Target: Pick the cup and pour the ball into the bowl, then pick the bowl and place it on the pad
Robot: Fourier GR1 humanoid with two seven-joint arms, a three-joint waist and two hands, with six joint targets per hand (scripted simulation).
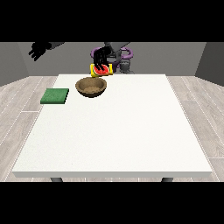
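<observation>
Dark fingers (101, 60) of the hand at the view's right (100, 56) curl down over a yellow cup (101, 70), wrapping its upper side. The cup is tipped onto its side in the air, its open mouth turned toward the camera, held just above and behind the far rim of the brown bowl (91, 86). Whether the ball is inside the cup cannot be told; the bowl's speckled brown floor shows nothing that reads as a ball.

The bowl stands upright on the white surface (118, 131), near its far edge. The green pad (55, 96) lies flat near the surface's left edge, well apart from the bowl.

The hand at the view's left (38, 50) is raised beyond the surface's far left corner, its fingers hanging loosely spread and holding nothing.
</observation>
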